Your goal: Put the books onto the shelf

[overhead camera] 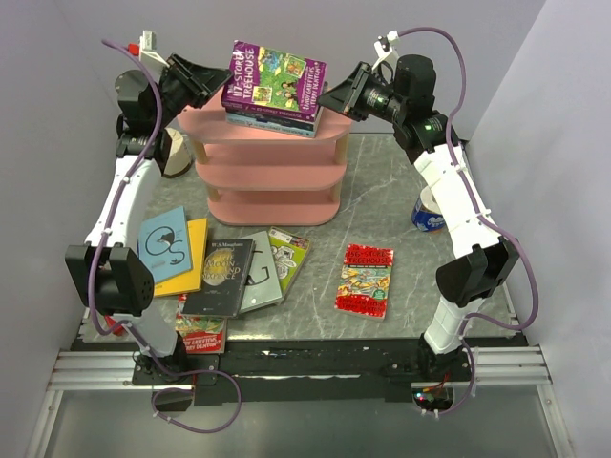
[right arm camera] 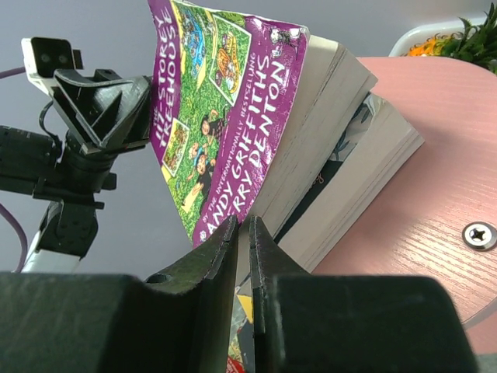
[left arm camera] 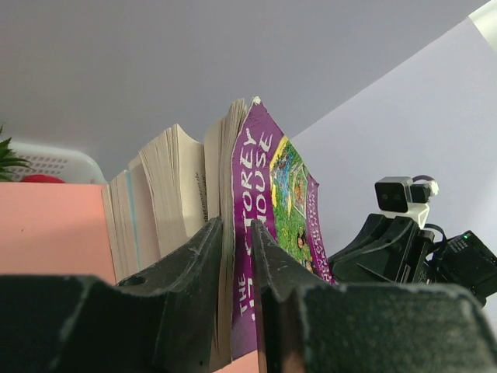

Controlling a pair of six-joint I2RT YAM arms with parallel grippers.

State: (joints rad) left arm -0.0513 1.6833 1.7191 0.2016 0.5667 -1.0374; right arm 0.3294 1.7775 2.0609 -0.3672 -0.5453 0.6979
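A purple book (overhead camera: 274,81) is held tilted above a small stack of books (overhead camera: 272,121) on the top board of the pink shelf (overhead camera: 277,176). My left gripper (overhead camera: 221,88) is shut on its left edge, pinching the cover and some pages (left arm camera: 237,233). From the right, my right gripper (overhead camera: 329,98) has its jaws almost together on the book's near corner (right arm camera: 242,223). More books lie flat on the table in front of the shelf: light blue (overhead camera: 164,243), yellow (overhead camera: 196,262), black (overhead camera: 220,277), grey (overhead camera: 263,277), lime green (overhead camera: 289,253) and red (overhead camera: 367,279).
Another red book (overhead camera: 200,334) lies by the left arm's base. A blue and white cup (overhead camera: 427,212) stands right of the shelf, near the right arm. A pale roll (overhead camera: 177,153) sits left of the shelf. A white basket with plants (right arm camera: 450,35) is behind it.
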